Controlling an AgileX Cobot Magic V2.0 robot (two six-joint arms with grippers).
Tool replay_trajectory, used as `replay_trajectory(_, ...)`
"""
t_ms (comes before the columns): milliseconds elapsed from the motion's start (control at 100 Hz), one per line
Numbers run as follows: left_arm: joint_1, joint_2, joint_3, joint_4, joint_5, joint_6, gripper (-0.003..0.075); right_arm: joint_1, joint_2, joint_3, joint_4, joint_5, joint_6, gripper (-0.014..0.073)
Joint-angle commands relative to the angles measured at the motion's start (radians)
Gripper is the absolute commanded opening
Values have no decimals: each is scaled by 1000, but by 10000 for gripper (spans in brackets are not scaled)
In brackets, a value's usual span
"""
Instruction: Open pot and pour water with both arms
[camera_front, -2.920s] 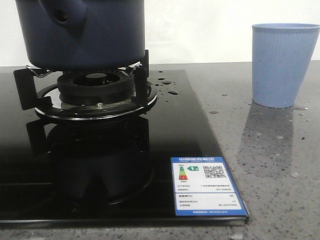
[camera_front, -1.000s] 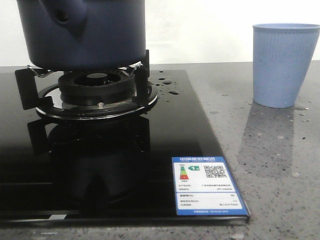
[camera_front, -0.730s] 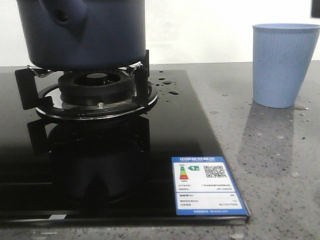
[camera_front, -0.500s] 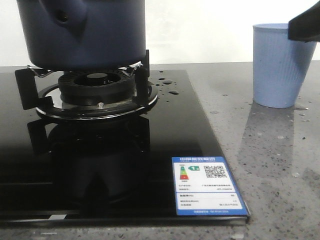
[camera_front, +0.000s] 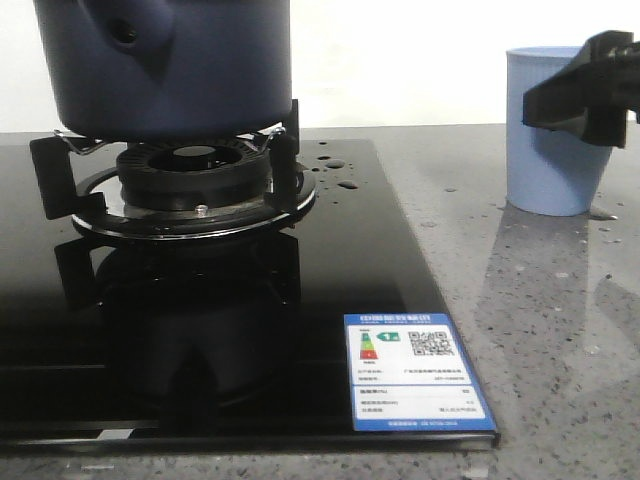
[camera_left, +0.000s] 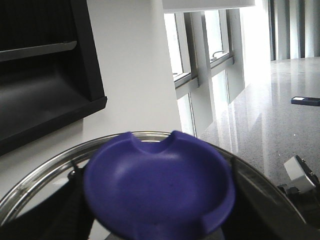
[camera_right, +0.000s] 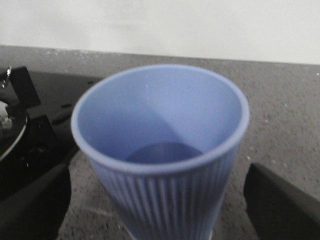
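Observation:
The dark navy pot (camera_front: 165, 60) stands on the burner at the left; its top is cut off by the front view's edge. In the left wrist view my left gripper (camera_left: 160, 205) is shut on the purple-blue knob (camera_left: 157, 185) of a lid with a steel rim (camera_left: 40, 180), held up facing a wall and windows. The light blue ribbed cup (camera_front: 555, 185) stands on the counter at the right. My right gripper (camera_front: 585, 95) is open at the cup's upper half. In the right wrist view the cup (camera_right: 160, 150) sits between the fingers (camera_right: 30, 205), with gaps on both sides.
A black glass hob (camera_front: 380, 260) carries the burner and pan support (camera_front: 190, 175). Water drops (camera_front: 345, 184) lie by it. A blue label (camera_front: 415, 375) is at the hob's front right corner. The grey stone counter (camera_front: 560, 330) runs to the right.
My right gripper has come into the front view from the right and now stands at the cup. The pot and the cup have not moved.

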Motion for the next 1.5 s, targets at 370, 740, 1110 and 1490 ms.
replay_trajectory(370,1,-25,-39,-100,-9,-8,270,4,196,-40,72,-331,-63,638)
replay_trajectory(740,1,-25,-39,-100,-5,-8,270,4,241,-40,69,-427,-63,367)
replay_trajectory(1110,1,-25,-39,-100,-5,-8,270,62,50,-204,-174,-259,-60,304)
replay_trajectory(1490,1,-25,-39,-100,-7,-8,270,306,108,-705,-470,320,-60,304)
